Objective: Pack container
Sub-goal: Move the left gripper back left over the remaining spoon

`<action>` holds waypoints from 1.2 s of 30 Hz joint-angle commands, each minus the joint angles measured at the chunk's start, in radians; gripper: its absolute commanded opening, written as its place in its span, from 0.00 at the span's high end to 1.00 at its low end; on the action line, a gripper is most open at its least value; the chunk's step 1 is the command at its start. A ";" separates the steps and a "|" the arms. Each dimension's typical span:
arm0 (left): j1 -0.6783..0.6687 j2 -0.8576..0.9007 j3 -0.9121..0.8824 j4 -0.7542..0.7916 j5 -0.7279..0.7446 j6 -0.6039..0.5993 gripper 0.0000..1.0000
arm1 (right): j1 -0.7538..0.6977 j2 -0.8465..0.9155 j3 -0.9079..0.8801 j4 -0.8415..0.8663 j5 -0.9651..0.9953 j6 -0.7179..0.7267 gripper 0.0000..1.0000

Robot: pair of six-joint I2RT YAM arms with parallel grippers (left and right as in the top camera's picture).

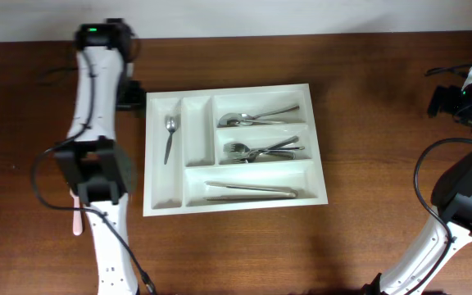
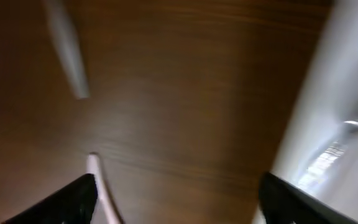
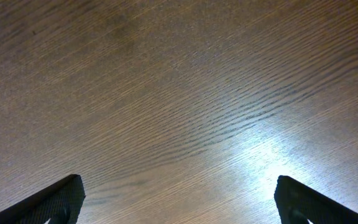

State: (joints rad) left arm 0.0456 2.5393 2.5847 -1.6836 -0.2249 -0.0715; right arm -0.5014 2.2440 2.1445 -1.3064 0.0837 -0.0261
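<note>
**Cutlery Tray Sorted at Mid-Table, Both Grippers Spread Wide**

The container [image 1: 197, 131], a white five-compartment cutlery tray, lies flat near the middle of the wooden table [image 1: 367, 49], closer to the left arm [image 1: 91, 106] than to the right arm [image 1: 465, 192]. Its outermost narrow slot on the left holds a single spoon [image 1: 170, 138]. The three long slots carry, top to bottom in the overhead view, spoons [image 1: 256, 117], forks [image 1: 260, 151] and knives [image 1: 251, 191] (long straight pieces, by their look).

The left gripper [image 2: 179, 182] has its fingers [image 2: 73, 199] set far apart and grips nothing. It hangs over the wood just beside the tray's white wall, which fills the right of its own blurred view. A pink utensil [image 1: 76, 220] lies on the table, poking out from under the left arm as seen from above. In the wrist view it sits just inside the finger on the view's left (touching or not, the blur will not say). A grey streak [image 2: 67, 53] farther along the wood is too smeared to name.

The right gripper [image 3: 179, 182] is spread just as wide, with nothing between its fingers and wood grain beneath.
</note>
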 commanded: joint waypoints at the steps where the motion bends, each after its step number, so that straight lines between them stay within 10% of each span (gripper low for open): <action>1: 0.095 -0.031 0.018 0.004 -0.034 0.030 0.08 | 0.004 -0.012 -0.003 0.003 -0.002 0.009 0.01; 20: 0.252 -0.030 0.015 0.350 0.204 0.314 0.01 | 0.004 -0.012 -0.003 0.002 -0.002 0.009 0.01; 36: 0.252 -0.016 0.015 0.310 0.197 0.223 0.01 | 0.004 -0.012 -0.003 0.003 -0.002 0.009 0.01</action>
State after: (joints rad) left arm 0.2970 2.5393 2.5847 -1.3544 -0.0399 0.1638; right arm -0.5014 2.2440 2.1445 -1.3064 0.0837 -0.0265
